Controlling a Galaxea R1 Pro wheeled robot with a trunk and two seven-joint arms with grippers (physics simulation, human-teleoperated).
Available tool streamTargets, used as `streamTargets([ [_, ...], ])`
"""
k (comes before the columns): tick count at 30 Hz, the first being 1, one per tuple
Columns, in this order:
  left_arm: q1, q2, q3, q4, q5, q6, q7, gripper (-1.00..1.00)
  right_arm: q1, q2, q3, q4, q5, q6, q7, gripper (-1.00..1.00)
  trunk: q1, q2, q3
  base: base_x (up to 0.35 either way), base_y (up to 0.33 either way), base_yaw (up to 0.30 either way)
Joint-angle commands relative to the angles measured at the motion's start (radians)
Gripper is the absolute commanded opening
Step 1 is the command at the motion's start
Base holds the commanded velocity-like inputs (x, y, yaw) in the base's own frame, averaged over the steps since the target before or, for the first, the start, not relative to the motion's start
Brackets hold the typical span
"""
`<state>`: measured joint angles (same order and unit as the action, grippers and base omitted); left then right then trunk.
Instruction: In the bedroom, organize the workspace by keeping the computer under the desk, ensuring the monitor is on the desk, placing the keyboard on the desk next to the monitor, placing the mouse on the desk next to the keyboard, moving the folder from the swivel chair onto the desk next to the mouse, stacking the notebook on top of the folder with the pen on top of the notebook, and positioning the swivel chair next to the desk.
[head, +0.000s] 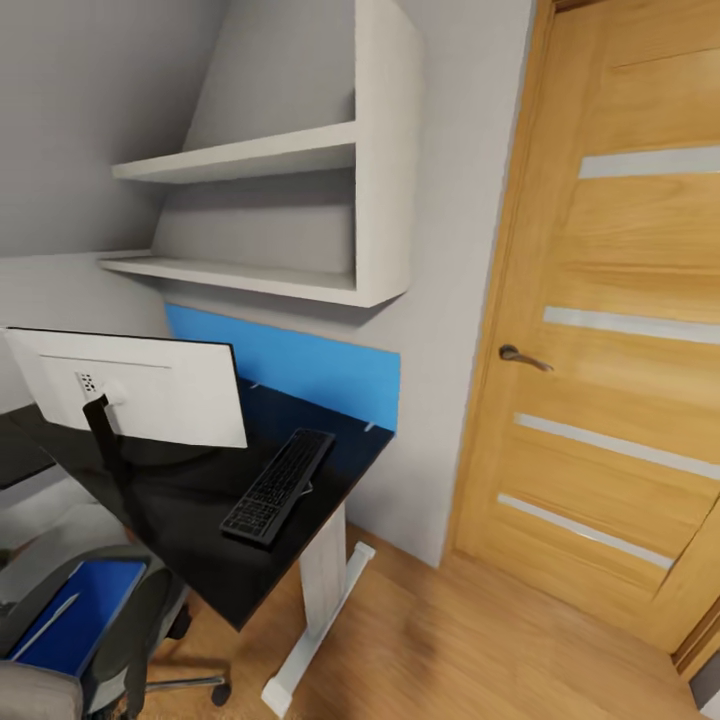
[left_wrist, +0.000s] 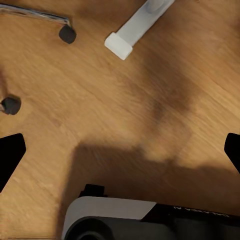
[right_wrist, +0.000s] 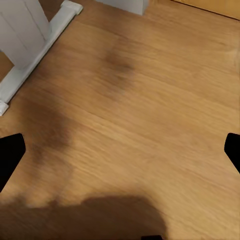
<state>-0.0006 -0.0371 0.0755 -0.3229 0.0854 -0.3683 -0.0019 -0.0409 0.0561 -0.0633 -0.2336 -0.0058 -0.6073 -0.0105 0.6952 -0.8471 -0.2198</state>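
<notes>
The desk (head: 180, 500) has a glossy black top and a white leg (head: 325, 575). On it stands the monitor (head: 150, 385), its white back toward me, with the keyboard (head: 278, 486) lying just beside it near the desk's end. At the lower left, the grey swivel chair (head: 135, 640) stands against the desk edge, the blue folder (head: 85, 610) flat on its seat. A thin whitish pen (head: 45, 625) lies across the folder. My left gripper (left_wrist: 120, 150) and right gripper (right_wrist: 120, 152) both hang open over bare wooden floor, holding nothing.
A wooden door (head: 610, 330) with a lever handle (head: 522, 357) fills the right side. White wall shelves (head: 290, 210) hang above the desk. Chair casters (left_wrist: 67, 34) and the desk's white foot (left_wrist: 135, 27) lie near my left gripper; the foot (right_wrist: 35, 55) also shows by my right gripper.
</notes>
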Motion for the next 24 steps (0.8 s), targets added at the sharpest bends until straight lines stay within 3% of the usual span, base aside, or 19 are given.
streamTargets([
  [1, 0.000, -0.001, 0.002, -0.001, 0.005, -0.001, -0.002, 1.00, -0.001, 0.001, -0.006, 0.000, 0.000, -0.003, 0.003, 1.00, 0.000, -0.001, -0.001, 0.000, 0.000, 0.287],
  [24, 0.000, 0.000, 0.003, -0.001, 0.005, -0.003, -0.001, 1.00, 0.000, 0.001, -0.006, 0.000, 0.000, -0.003, 0.003, 1.00, 0.000, -0.001, -0.001, 0.000, 0.000, 0.287],
])
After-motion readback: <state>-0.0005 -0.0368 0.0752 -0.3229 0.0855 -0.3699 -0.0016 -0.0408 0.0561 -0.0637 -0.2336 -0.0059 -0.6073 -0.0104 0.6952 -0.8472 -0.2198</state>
